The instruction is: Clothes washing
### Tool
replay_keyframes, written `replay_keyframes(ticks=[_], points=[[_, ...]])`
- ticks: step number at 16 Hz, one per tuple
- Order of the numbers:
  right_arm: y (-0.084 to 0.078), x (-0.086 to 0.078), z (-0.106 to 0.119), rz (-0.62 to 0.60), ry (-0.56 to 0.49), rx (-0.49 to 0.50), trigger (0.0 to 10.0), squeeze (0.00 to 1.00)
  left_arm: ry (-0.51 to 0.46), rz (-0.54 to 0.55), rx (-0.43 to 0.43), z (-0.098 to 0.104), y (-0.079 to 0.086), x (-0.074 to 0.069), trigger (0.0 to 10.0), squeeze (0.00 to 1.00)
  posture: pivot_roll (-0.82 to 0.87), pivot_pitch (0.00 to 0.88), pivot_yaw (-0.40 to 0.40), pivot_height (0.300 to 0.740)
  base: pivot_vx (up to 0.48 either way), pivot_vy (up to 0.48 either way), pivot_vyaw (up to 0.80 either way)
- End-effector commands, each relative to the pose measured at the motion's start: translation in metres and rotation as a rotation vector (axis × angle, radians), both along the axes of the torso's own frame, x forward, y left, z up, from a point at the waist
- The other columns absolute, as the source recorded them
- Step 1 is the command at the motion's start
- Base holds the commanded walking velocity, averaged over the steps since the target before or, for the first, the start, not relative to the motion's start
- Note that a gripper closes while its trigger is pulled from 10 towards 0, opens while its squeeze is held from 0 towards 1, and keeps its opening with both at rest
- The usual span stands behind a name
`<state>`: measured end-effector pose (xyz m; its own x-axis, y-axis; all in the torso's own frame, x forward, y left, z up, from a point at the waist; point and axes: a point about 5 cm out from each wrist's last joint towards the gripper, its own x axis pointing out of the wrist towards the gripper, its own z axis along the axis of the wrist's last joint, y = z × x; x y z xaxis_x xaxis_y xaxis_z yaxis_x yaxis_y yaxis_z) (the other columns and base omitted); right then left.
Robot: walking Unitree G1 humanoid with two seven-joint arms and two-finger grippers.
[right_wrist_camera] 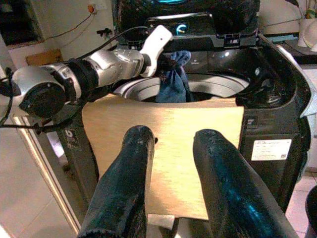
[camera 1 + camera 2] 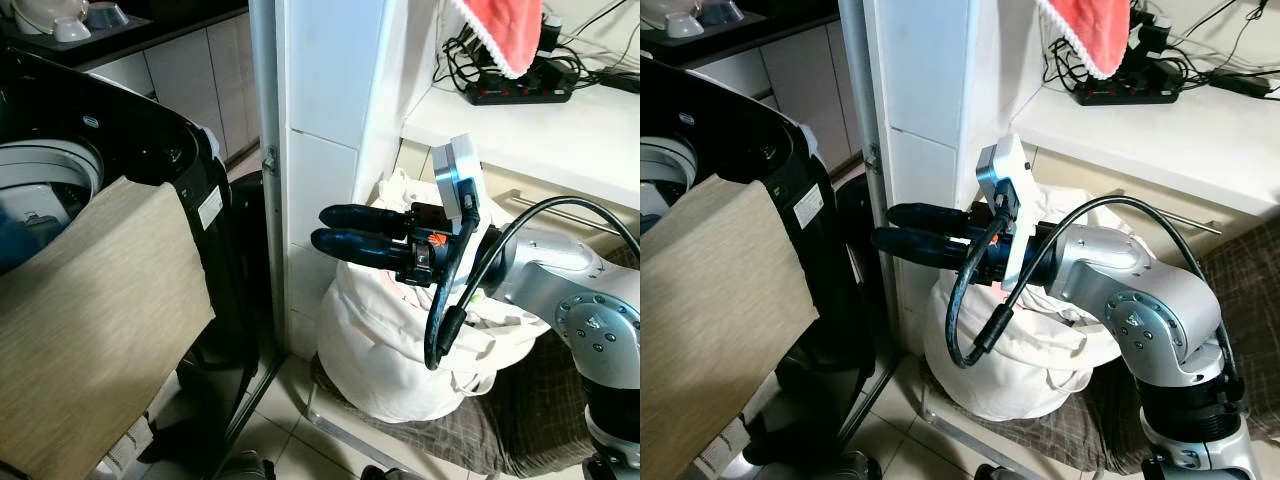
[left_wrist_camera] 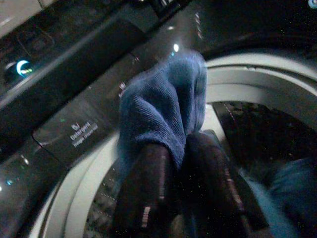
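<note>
Here the left gripper pinches a blue cloth over the washer drum, right gripper level, jaws spread

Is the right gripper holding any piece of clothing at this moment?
No. The right gripper has its jaws apart with nothing between them, while the left gripper holds the blue garment over the washing machine.

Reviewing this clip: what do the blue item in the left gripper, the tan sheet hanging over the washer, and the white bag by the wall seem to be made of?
Blue item, pinched by the left gripper: knitted fabric, judging by its fine ribbed, fuzzy surface. Tan sheet: probably stiff board, such as wood or cardboard, matte with faint fine streaks; it hangs flat over the washer rim. White bag: soft thin cloth or similar, wrinkled and bulging; exact material unclear.
</note>
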<state>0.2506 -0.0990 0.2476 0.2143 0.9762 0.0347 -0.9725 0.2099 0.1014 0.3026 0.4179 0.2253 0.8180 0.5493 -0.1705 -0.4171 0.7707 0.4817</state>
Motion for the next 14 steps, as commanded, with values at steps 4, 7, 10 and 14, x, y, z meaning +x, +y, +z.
replay_keyframes(ticks=[4, 7, 10, 14], points=[[-0.003, 0.003, -0.001, -0.03, -0.011, -0.024, 10.0, 0.0, -0.034, -0.043, -0.039, 0.014, -0.004, 0.003, 10.0, 1.0, -0.04, 0.032, 0.015, 0.74, 0.0, 0.0, 0.0], [-0.011, 0.014, -0.006, -0.176, -0.014, -0.055, 10.0, 0.0, -0.183, -0.016, 0.164, 0.046, -0.005, 0.004, 10.0, 1.0, -0.05, 0.03, 0.012, 0.74, 0.0, 0.0, 0.0], [-0.022, 0.023, -0.018, -0.322, 0.013, -0.107, 10.0, 0.0, -0.061, -0.147, 0.118, 0.034, -0.021, 0.009, 10.0, 0.0, -0.04, 0.027, 0.007, 0.74, 0.0, 0.0, 0.0], [-0.035, 0.032, -0.026, -0.495, 0.016, -0.133, 10.0, 0.0, -0.13, -0.367, -0.035, 0.032, -0.061, 0.024, 10.0, 0.0, -0.04, 0.025, 0.0, 0.74, 0.0, 0.0, 0.0]])
